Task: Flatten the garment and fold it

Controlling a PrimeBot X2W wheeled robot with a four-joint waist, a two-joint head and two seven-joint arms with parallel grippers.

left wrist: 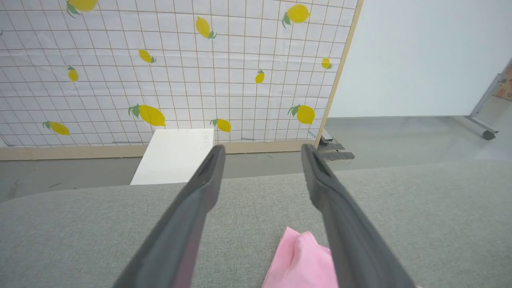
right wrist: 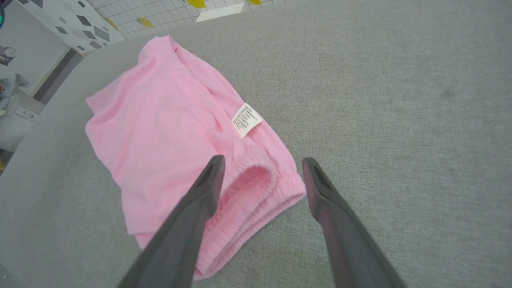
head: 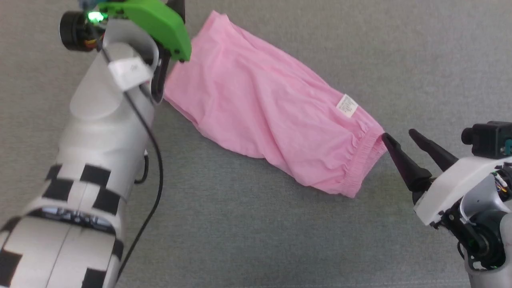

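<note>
Garment is lying rumpled on grey cloth in head view, my right gripper gaping at its waistband. Left wrist: my left gripper is standing wide over its corner. Right wrist: grabbing one layer is risking bunching.

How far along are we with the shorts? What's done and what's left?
The garment lies as a narrow strip on the grey surface, seemingly doubled leg over leg, but creased. Nothing is in hand: left claw open at the hem end, right claw open by the waistband. Left, likely: smoothing and an end-to-end fold.
</note>
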